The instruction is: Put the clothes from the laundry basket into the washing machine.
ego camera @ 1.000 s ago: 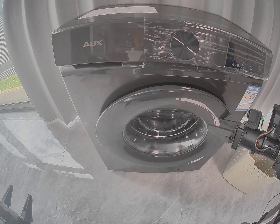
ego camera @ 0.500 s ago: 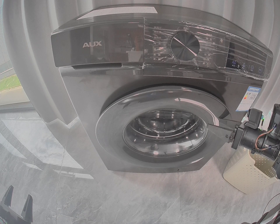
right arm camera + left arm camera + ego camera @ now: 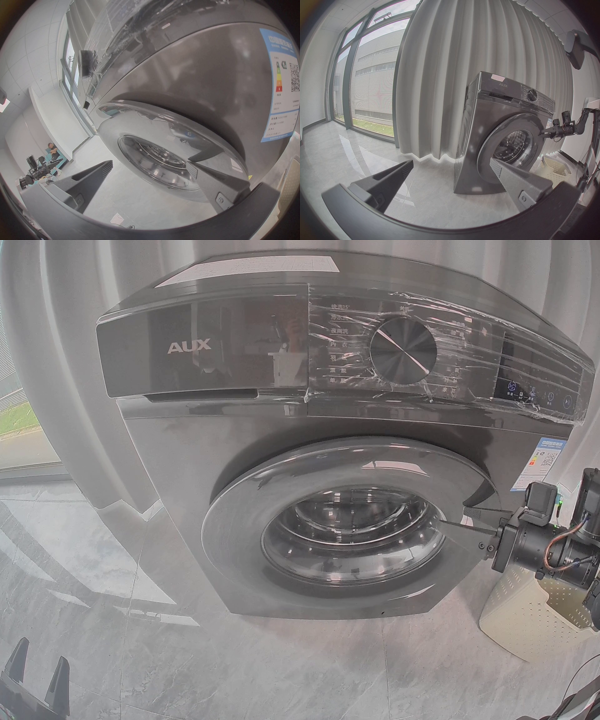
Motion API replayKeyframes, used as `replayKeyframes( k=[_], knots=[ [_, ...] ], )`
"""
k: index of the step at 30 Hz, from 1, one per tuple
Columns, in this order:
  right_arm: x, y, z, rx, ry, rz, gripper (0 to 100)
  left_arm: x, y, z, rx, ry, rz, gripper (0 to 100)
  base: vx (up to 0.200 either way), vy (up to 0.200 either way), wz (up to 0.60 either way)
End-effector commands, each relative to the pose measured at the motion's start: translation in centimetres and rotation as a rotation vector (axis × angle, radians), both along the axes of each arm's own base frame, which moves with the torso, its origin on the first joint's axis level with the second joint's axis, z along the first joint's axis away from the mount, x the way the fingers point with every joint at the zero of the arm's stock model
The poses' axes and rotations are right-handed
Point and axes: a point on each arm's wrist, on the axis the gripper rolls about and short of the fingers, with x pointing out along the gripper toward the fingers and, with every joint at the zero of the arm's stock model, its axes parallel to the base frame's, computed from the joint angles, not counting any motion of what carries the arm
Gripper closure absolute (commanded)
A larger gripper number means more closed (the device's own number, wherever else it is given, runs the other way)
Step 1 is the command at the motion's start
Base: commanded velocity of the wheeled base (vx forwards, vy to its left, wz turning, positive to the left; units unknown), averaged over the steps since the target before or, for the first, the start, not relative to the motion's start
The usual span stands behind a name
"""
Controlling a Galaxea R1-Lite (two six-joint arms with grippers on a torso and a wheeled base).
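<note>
While the grey washing machine (image 3: 206, 452) stands on the tiled floor (image 3: 250, 665) with its round glass door (image 3: 237, 534) facing out, the cream perforated laundry basket (image 3: 531, 621) sits just beside its right corner. The right hand (image 3: 456, 516), fingers spread, is at the door's right edge. The left hand (image 3: 41, 654) hangs released, low and well apart.

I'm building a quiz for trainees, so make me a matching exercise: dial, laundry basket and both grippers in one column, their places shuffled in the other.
1 dial
2 laundry basket
3 right gripper
4 left gripper

A on the floor, right of the washing machine
B at the door's right edge
C low at the left, away from the door
D on the control panel

Pairs: 1-D, 2-A, 3-B, 4-C
</note>
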Motion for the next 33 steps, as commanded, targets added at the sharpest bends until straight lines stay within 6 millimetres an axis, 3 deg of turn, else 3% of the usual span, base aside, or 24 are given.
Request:
replayKeyframes(
  k=[1,10,13,16,23,29,33],
  knots=[
    [-0.2,0.0,0.3,-0.004,-0.032,-0.022,0,0.0,0.0,-0.5,0.000,0.001,0.000,0,0.000,0.000,0.00],
    [-1.8,0.3,0.0,-0.034,-0.049,0.026,0,0.0,0.0,-0.5,-0.001,0.001,0.000,0,0.000,0.000,0.00],
    [-3.9,0.0,-1.1,-0.081,-0.061,0.129,0,0.0,0.0,-0.5,-0.001,0.001,0.000,0,0.000,0.000,0.00],
    [-5.4,-0.4,-0.8,-0.081,-0.103,0.202,0,0.0,0.0,-0.5,-0.001,0.001,0.000,0,0.000,0.000,0.00],
    [-6.6,-0.8,0.2,-0.065,-0.158,0.199,0,0.0,0.0,-0.5,-0.001,0.001,0.000,0,0.000,0.000,0.00],
    [-7.0,-1.2,-0.5,-0.078,-0.148,0.185,0,0.0,0.0,-0.5,0.000,0.001,0.000,0,0.000,0.000,0.00],
    [-8.6,-2.2,-0.5,-0.096,-0.199,0.133,0,0.0,0.0,-0.5,0.004,0.001,0.003,0,0.000,0.000,0.00]
  ],
)
